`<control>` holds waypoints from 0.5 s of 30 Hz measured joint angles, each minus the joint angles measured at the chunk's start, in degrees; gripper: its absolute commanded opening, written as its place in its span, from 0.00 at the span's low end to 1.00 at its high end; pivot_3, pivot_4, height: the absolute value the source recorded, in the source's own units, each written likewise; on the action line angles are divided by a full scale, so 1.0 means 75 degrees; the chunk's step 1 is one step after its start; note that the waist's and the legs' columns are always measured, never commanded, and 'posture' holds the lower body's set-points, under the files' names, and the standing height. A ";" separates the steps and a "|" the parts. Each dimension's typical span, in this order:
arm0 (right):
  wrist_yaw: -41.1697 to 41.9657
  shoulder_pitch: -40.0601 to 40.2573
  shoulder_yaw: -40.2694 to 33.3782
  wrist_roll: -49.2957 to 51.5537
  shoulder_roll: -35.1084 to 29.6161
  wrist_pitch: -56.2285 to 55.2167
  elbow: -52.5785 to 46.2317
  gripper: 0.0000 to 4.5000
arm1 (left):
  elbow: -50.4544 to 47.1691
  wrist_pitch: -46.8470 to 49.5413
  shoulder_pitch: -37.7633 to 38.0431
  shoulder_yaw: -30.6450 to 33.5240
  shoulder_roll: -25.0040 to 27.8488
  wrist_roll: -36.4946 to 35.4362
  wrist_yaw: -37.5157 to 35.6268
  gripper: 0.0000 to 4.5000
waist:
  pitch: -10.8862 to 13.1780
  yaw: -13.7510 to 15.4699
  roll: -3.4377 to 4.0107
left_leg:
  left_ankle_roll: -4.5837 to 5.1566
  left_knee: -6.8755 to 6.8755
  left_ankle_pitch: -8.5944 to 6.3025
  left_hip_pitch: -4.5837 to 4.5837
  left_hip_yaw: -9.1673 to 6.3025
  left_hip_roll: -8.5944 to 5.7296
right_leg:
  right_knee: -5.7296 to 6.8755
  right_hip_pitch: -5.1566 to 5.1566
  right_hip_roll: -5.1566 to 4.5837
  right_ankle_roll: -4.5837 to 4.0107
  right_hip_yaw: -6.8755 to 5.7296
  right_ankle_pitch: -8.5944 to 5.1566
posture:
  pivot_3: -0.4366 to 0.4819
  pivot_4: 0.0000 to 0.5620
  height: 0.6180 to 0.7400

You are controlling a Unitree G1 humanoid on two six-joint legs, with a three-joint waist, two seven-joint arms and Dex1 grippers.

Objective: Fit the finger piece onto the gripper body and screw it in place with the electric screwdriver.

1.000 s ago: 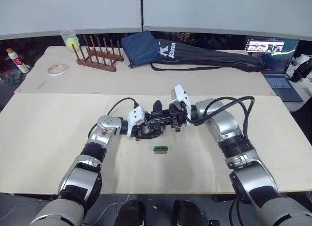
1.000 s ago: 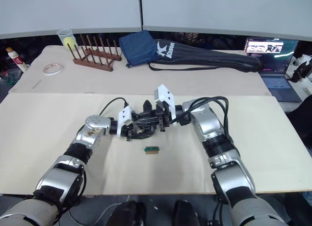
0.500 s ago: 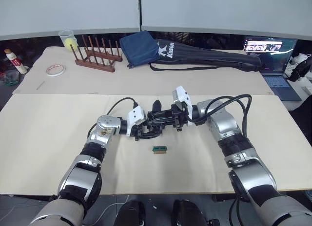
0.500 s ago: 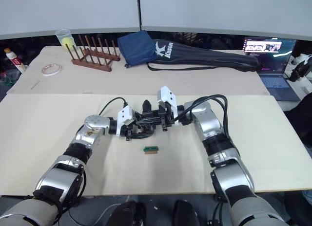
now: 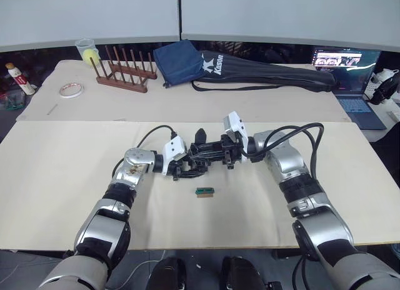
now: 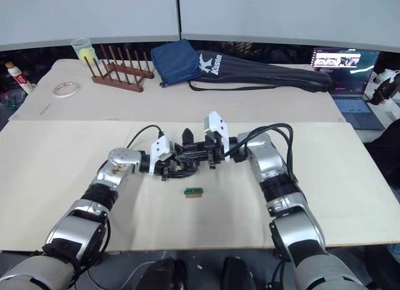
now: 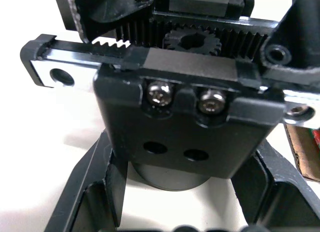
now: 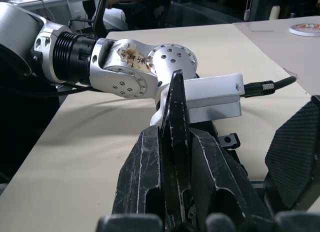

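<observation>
Left eye view, from nine o'clock: the left gripper [image 5: 187, 167] clamps the gripper body [image 7: 187, 132] at table centre; the right gripper [image 5: 215, 154], at three o'clock, pinches the finger piece [image 8: 176, 127] against it — fitting underway, screwing not begun.
</observation>
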 measured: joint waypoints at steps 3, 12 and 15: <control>0.0214 -0.0035 -0.0009 -0.0007 0.0000 -0.0112 0.0190 0.07 | -0.0017 0.0002 0.0012 0.0000 0.0002 -0.0001 0.0003 0.51 | 0.0000 -0.0002 0.0000 | 0.0000 0.0000 0.0000 0.0001 0.0000 0.0000 | 0.0000 0.0002 0.0000 0.0000 -0.0001 0.0000 | 0.48 0.27 1.00; 0.0365 -0.0143 -0.0030 -0.0025 0.0071 -0.0065 0.0415 0.07 | -0.0037 0.0002 0.0025 0.0000 0.0012 -0.0001 -0.0005 0.51 | -0.0001 -0.0004 0.0001 | 0.0000 0.0000 0.0000 0.0002 -0.0003 0.0001 | 0.0001 0.0005 0.0000 0.0000 -0.0003 0.0000 | 0.48 0.27 1.00; 0.0067 0.0066 -0.0161 0.0002 0.0152 0.0117 0.0186 0.07 | -0.0036 0.0010 0.0027 0.0002 0.0036 0.0000 0.0000 0.51 | -0.0001 -0.0024 0.0002 | -0.0004 0.0000 0.0002 0.0005 -0.0003 0.0002 | 0.0002 0.0005 0.0000 0.0000 -0.0004 0.0000 | 0.48 0.27 1.00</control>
